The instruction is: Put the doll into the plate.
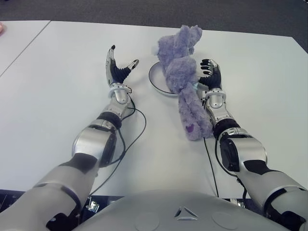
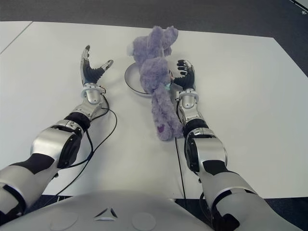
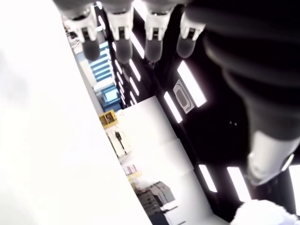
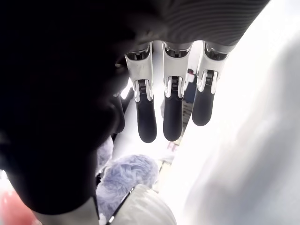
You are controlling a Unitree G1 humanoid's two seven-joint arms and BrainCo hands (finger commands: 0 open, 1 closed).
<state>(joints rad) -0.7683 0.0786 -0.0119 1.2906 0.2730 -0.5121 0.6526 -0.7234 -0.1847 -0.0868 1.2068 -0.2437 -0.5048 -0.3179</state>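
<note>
The purple plush doll (image 1: 179,72) stretches from beyond the white plate (image 1: 156,79) back toward me. Its head (image 1: 185,37) is past the plate's far rim, its body covers the plate's right half, and its legs (image 1: 195,126) trail beside my right forearm. My right hand (image 1: 210,72) stands just right of the doll's body, palm toward it. In the right wrist view its fingers (image 4: 172,110) are stretched out with nothing between them, and purple fur (image 4: 126,176) shows past the thumb. My left hand (image 1: 118,67) is raised and spread, left of the plate.
The white table (image 1: 62,86) runs wide on both sides. Black cables (image 1: 137,132) loop over it near my left forearm. A second white table (image 1: 19,38) adjoins at the far left, and dark floor lies beyond the far edge.
</note>
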